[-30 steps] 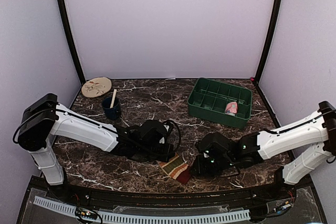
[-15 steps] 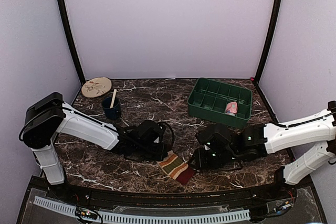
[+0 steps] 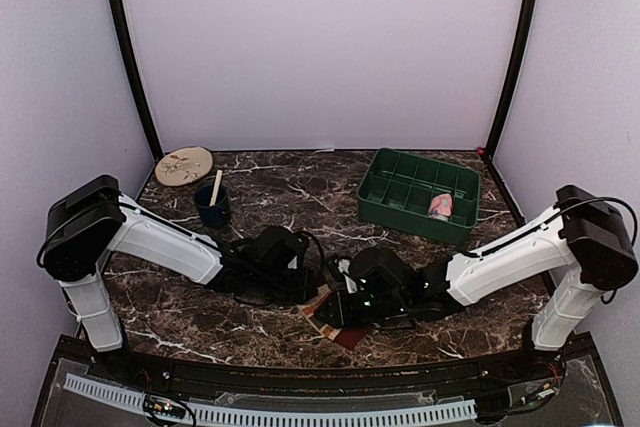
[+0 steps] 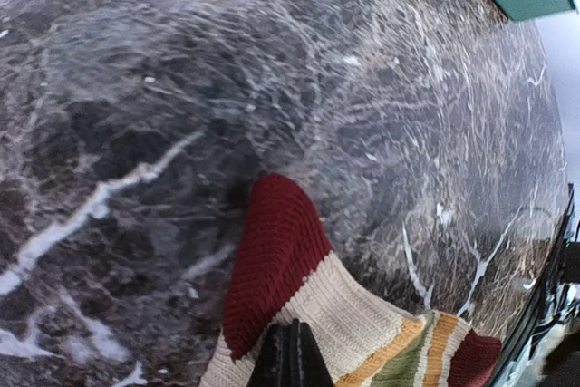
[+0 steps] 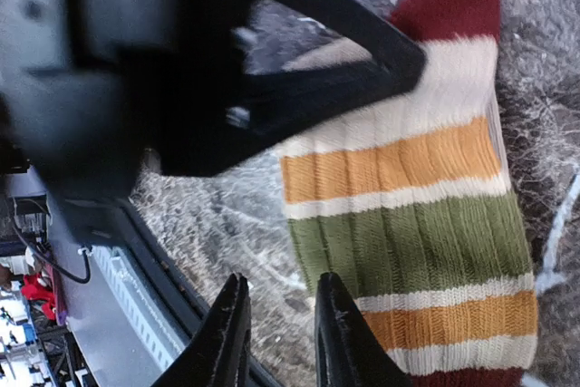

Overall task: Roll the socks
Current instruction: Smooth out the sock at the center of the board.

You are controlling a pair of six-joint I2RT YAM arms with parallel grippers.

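Note:
A striped sock [image 3: 324, 311] with red, cream, orange and green bands lies flat near the table's front edge. In the left wrist view its red toe [image 4: 272, 256] points away, and my left gripper [image 4: 290, 362] is shut on the cream band. My left gripper [image 3: 303, 287] is at the sock's left end in the top view. My right gripper [image 3: 342, 311] hovers over the sock from the right. In the right wrist view the sock [image 5: 408, 224] fills the right side. My right gripper [image 5: 278, 342] is narrowly open at the sock's green-band edge. One finger [image 5: 349, 351] lies over the sock.
A green compartment tray [image 3: 372, 209] at the back right holds a pink rolled item [image 3: 440, 206]. A dark blue cup [image 3: 211, 209] with a stick and a round plate [image 3: 184, 165] stand at the back left. The table's front rail [image 5: 118, 314] is close to the right gripper.
My right gripper has moved left across the table and now sits over the sock. My left gripper has stayed on the sock, shifting slightly left.

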